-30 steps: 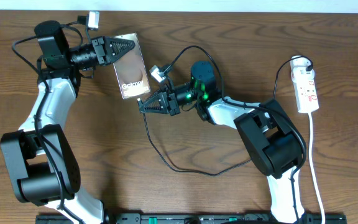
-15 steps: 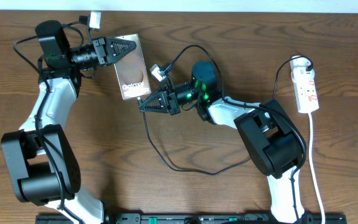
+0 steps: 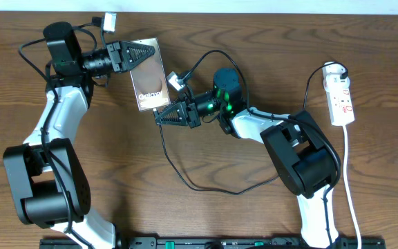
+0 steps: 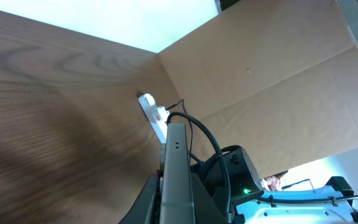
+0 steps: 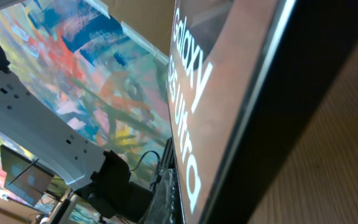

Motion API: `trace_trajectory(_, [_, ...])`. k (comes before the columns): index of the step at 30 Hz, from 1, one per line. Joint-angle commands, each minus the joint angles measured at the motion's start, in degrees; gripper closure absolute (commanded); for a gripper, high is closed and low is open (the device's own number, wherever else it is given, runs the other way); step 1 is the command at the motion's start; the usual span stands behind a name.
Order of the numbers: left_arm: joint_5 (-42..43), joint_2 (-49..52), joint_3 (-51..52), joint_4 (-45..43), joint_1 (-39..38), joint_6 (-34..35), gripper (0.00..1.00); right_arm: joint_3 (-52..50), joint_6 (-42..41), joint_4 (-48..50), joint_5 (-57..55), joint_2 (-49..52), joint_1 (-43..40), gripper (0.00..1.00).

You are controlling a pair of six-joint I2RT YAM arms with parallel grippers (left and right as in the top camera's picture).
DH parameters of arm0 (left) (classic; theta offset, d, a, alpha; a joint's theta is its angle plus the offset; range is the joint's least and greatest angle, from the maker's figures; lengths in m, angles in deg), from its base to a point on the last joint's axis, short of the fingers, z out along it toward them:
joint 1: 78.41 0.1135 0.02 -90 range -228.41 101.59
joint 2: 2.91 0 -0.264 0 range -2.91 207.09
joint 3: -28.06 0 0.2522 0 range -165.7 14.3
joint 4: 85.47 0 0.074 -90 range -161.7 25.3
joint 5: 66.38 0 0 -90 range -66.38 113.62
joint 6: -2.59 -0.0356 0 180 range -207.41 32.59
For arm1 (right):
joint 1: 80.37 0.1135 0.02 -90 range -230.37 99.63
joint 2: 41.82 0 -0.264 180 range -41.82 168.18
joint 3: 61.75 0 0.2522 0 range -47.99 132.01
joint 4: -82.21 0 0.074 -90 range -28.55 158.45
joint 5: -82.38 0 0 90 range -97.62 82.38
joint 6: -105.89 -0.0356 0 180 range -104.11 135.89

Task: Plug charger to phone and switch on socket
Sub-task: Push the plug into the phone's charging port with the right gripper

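The phone [image 3: 152,83], a brown-grey slab with white "Galaxy" lettering, is held off the table by my left gripper [image 3: 142,54], which is shut on its far end. In the left wrist view it stands edge-on [image 4: 176,168] between the fingers [image 4: 146,202]. My right gripper [image 3: 162,117] is shut on the plug end of the charger [image 3: 185,176] and sits right at the phone's near edge. The black cable loops across the table below. The right wrist view is partly filled by the phone face [image 5: 229,87]; the plug tip is hidden there. The white socket [image 3: 341,93] lies at the far right.
The socket's white cord [image 3: 351,187] runs down the right side toward the front edge. The socket also shows far off in the left wrist view [image 4: 153,113], against a brown cardboard wall [image 4: 278,81]. The table is dark wood.
My left gripper has shifted the phone slightly right, closer to the right gripper's tip. The right gripper has barely moved.
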State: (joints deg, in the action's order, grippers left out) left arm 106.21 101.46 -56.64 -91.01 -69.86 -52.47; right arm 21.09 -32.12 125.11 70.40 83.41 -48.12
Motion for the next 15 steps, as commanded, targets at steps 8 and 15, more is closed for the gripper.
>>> trace_trajectory(8, [2.3, -0.7, -0.5, -0.1, -0.3, 0.7, 0.92, 0.7, -0.4, 0.3, -0.9, 0.0, -0.9, 0.99])
trace_trajectory(15, [2.3, -0.7, -0.5, -0.2, -0.1, 0.7, 0.92, 0.7, -0.4, 0.3, -0.1, 0.0, -1.1, 0.99])
